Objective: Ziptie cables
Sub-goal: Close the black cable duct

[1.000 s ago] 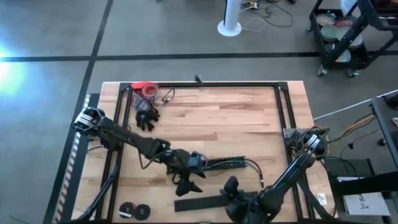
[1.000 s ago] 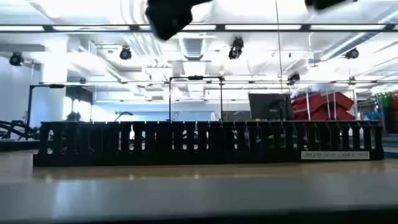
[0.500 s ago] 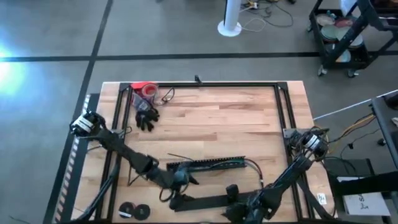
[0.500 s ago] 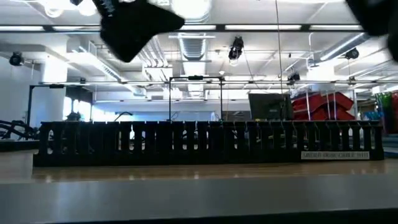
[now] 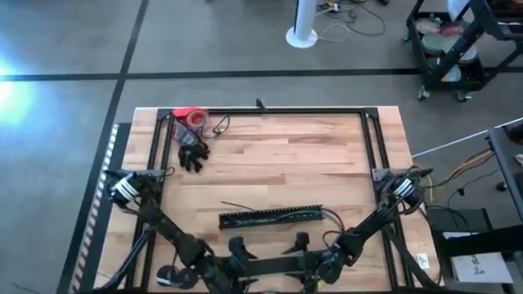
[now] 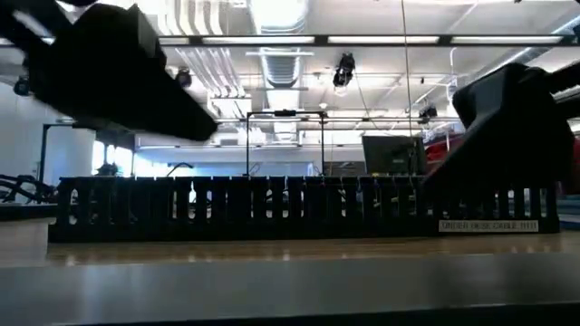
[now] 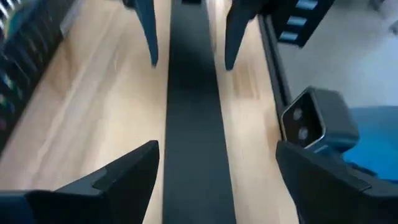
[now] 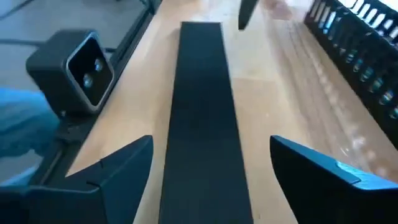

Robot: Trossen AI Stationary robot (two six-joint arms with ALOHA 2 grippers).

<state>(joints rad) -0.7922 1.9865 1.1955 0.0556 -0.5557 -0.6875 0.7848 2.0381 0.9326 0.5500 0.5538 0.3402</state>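
Straddling the flat black strip [image 5: 270,265], both arms' fingers spread wide

We see that both arms have swung down to the table's near edge, the left gripper [image 5: 239,247] and right gripper [image 5: 300,242] now spread over the flat black strip [image 5: 270,265].

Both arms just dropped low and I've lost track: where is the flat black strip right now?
In the high view the flat black strip lies along the table's near edge, between the left gripper and right gripper, in front of the slotted bar.
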